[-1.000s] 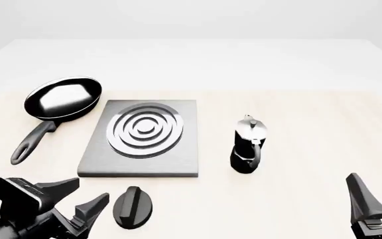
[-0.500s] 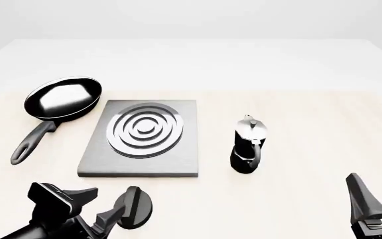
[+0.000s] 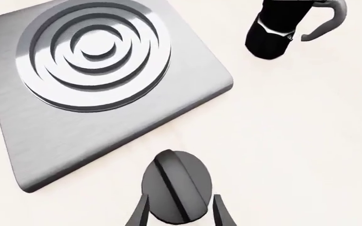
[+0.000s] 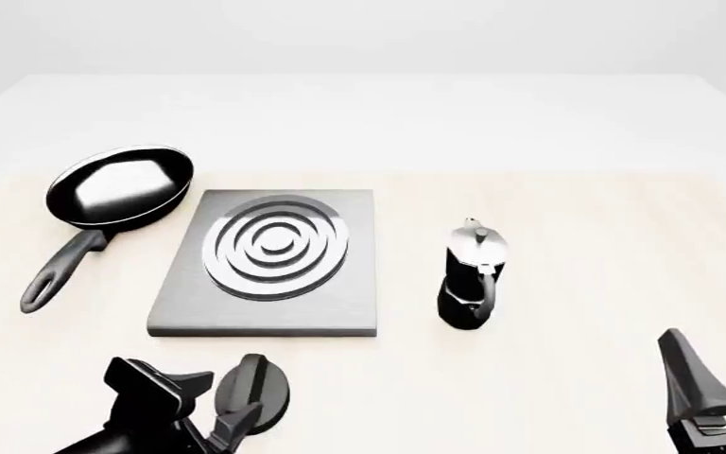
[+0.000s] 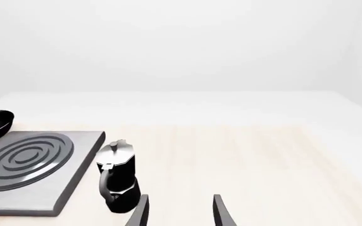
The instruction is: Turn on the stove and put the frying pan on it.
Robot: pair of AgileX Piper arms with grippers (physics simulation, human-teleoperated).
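The stove [image 4: 268, 301] is a flat grey slab with a silver ringed burner [image 4: 275, 246], left of the table's middle. Its black round knob [image 4: 260, 390] lies apart, just in front of the slab. My left gripper [image 4: 216, 405] is open, its fingers [image 3: 137, 214] on either side of the near part of the knob [image 3: 175, 186]. The frying pan [image 4: 121, 184] rests on the table left of the stove, with its handle [image 4: 67, 270] pointing toward me. My right gripper [image 4: 722, 371] is open and empty at the near right, away from everything.
A black-and-silver moka pot [image 4: 471, 279] stands upright right of the stove, and it also shows in the right wrist view [image 5: 118, 176]. The table's far edge runs behind the pan and the stove.
My left gripper has moved right along the table's near edge until its open fingers flank the knob. The right arm, pan, stove and moka pot have not moved.
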